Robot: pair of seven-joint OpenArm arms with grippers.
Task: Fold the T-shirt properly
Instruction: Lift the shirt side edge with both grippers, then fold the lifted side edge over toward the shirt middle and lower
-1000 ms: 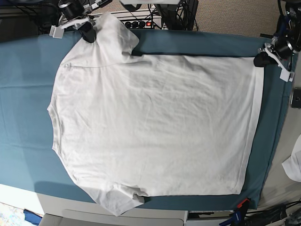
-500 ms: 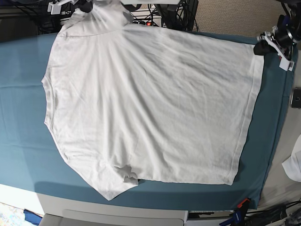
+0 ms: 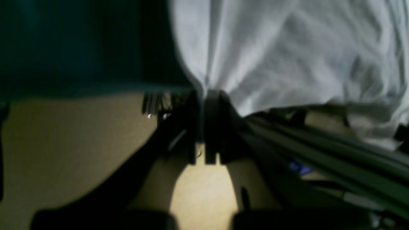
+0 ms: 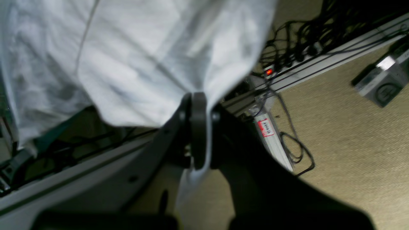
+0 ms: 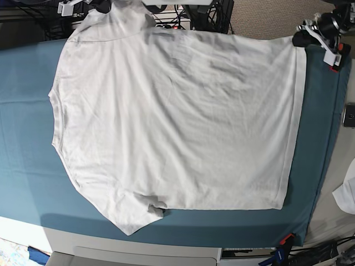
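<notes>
Both grippers were clamped shut on the T-shirt (image 5: 172, 122): the left gripper (image 3: 204, 95) pinched the hem corner, the right gripper (image 4: 198, 105) the sleeve end. The T-shirt hung from that far edge, long axis running arm to arm, its near side resting on the teal cloth (image 5: 28, 155), so any fold looked bound toward the near edge.

The left tool (image 5: 302, 40) sits at the far right corner of the base view, its black fingers (image 3: 212, 127) pressed together and pinching a corner of the T-shirt (image 5: 172, 122), with its white and dark wrist parts reaching out past the far right edge. The right tool (image 5: 100, 8) is at the far left, mostly cut off by the top of that view, and its wrist camera shows its dark fingers (image 4: 198, 127) clamped on a bunched fold of the same cloth. Both arms are held high at the far side, well apart from each other.
</notes>
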